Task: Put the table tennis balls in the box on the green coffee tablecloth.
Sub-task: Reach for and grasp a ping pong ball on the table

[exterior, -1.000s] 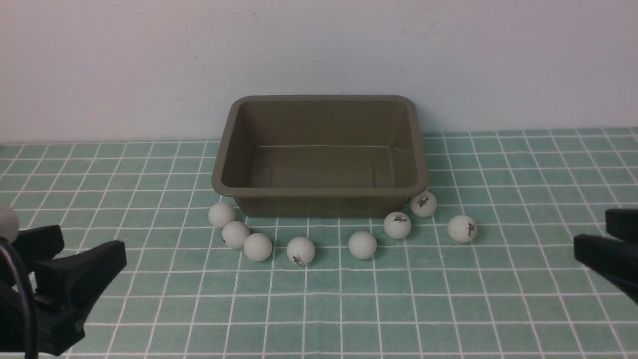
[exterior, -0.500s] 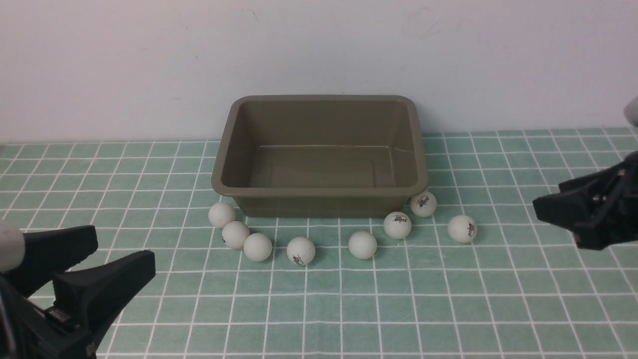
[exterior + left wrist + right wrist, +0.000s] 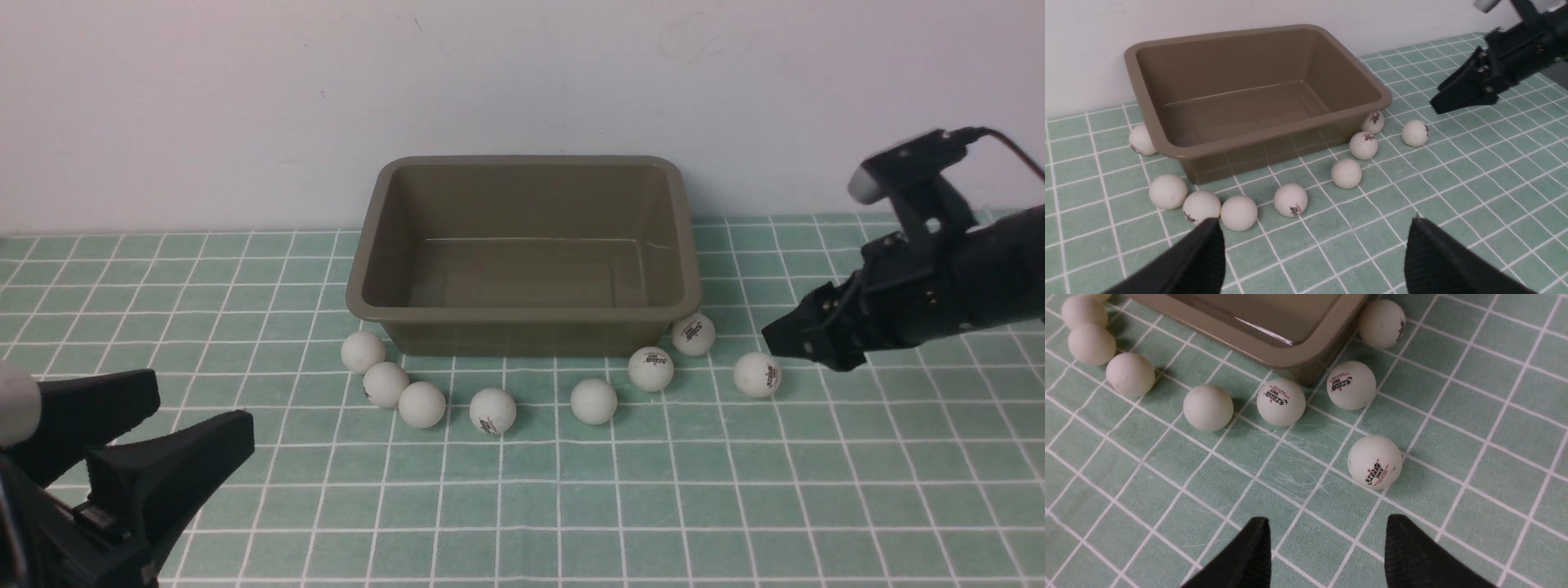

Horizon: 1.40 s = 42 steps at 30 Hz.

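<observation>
Nearest, the left pincer (image 3: 202, 407) sits released and empty. The table tennis balls (image 3: 492, 410) lie on the green coffee tablecloth (image 3: 571, 506). The right pincer (image 3: 775, 341), jaws parted and empty, hovers beside the rightmost ball (image 3: 757, 375). This looks like the first pick, and it must next straddle that ball. Behind, the box (image 3: 522, 314) holds nothing.

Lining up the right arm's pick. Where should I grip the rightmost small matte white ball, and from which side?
Close across the widest middle of the rightmost white ball, coming down from its right, where the open right gripper hovers. It is round and lies apart from the other balls, so both fingers likely fit; an off-centre grip may squirt it out.
</observation>
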Each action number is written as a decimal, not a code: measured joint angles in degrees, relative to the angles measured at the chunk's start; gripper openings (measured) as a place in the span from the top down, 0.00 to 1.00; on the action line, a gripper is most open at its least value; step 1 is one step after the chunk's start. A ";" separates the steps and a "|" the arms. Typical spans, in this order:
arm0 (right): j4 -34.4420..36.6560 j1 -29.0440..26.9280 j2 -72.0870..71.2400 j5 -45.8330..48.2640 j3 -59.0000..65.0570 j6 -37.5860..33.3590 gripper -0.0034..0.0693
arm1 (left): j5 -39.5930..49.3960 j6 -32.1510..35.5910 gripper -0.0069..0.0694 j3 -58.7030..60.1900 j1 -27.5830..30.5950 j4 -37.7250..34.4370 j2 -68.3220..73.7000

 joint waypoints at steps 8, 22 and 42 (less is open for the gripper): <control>-1.08 0.00 7.08 0.64 -4.82 1.02 0.36 | 0.49 -0.05 0.21 0.00 0.00 0.00 0.00; -3.52 0.00 9.93 0.17 -5.36 1.06 0.36 | 1.75 -0.05 0.21 0.00 0.00 0.21 0.00; -3.72 0.00 13.20 -0.93 -5.64 1.06 0.39 | 1.75 -0.05 0.21 0.00 0.00 0.43 0.00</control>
